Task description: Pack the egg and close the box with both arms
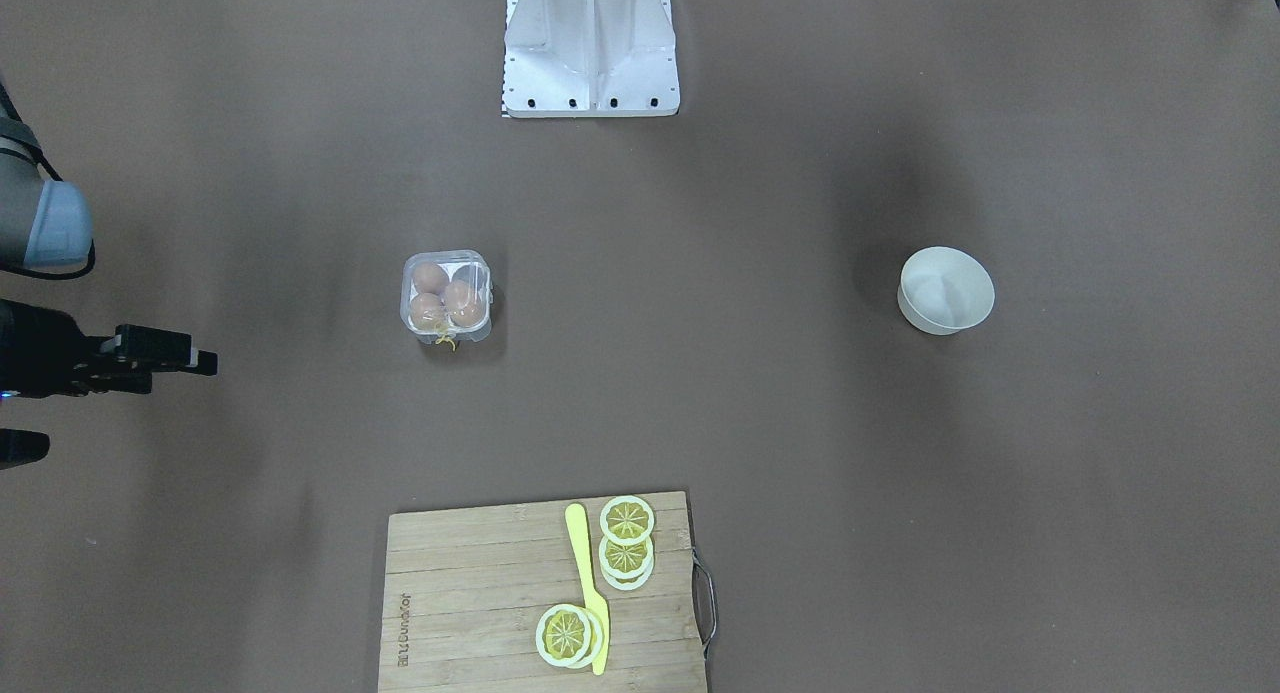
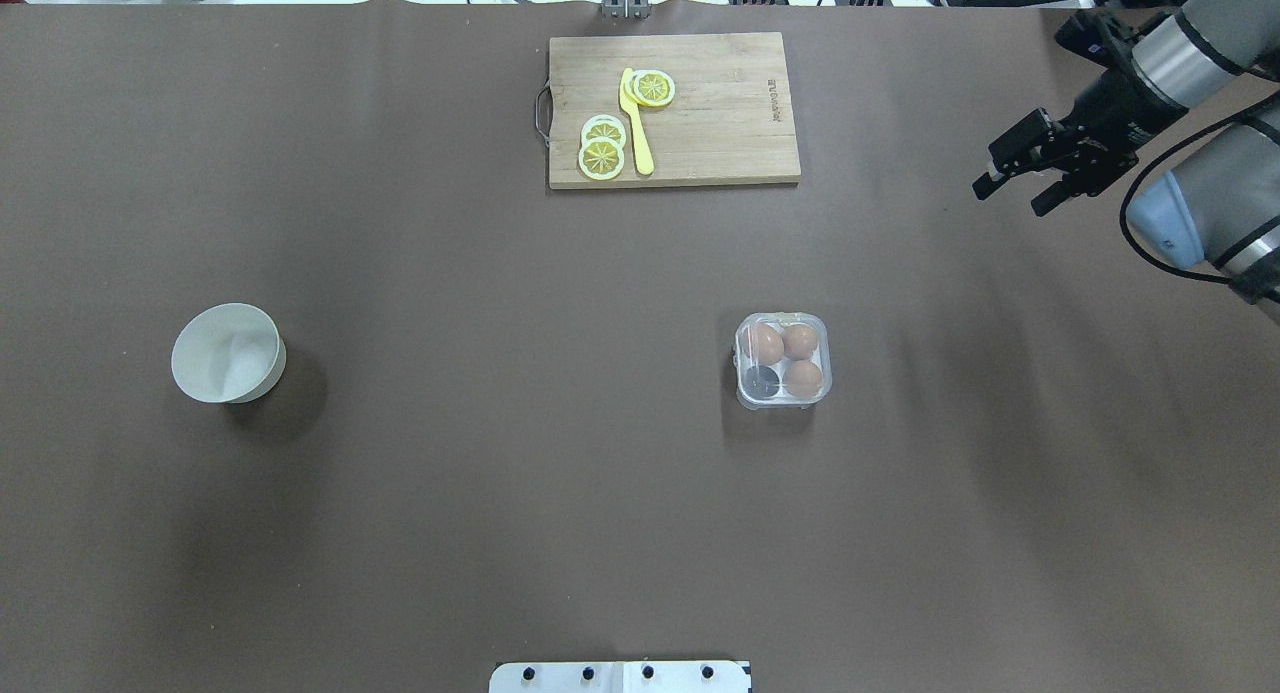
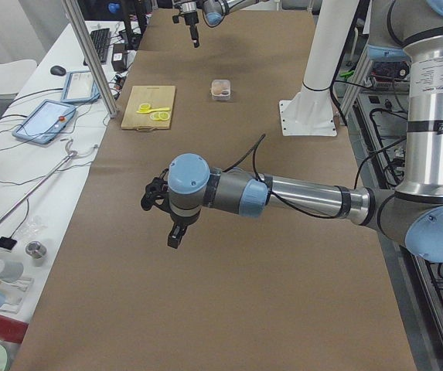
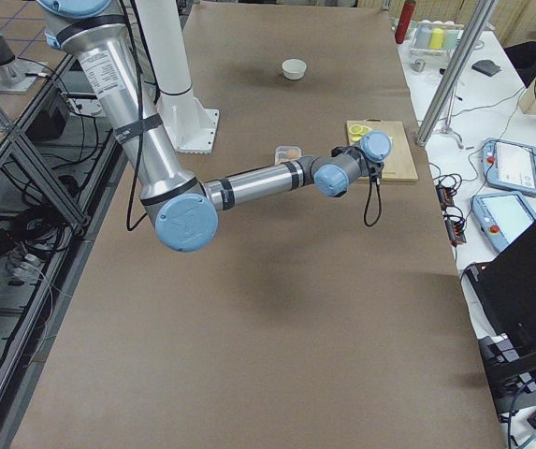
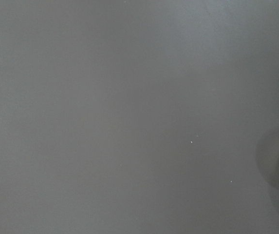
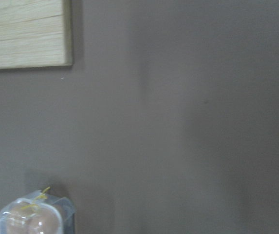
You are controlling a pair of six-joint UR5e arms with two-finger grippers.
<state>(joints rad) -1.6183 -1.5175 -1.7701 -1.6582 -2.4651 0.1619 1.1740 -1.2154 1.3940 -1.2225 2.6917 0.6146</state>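
The box (image 2: 782, 360) sits mid-worktop, nearer the right edge, lid seemingly down over three eggs (image 2: 800, 341). Right gripper (image 2: 1010, 201) hangs by the far right corner, jaws wide and empty, so probably job done. Jaws also wide open on the left gripper (image 3: 174, 238).

Left arm (image 3: 306, 199) and right arm (image 4: 249, 182) of silver-grey tubes, rounded light-blue joint caps (image 3: 188, 174), thin black bands at the joints, looping black cables (image 2: 1124, 223), matte black two-finger right gripper (image 2: 1012, 199), white metal base (image 1: 590, 43) with dark screws along its plate
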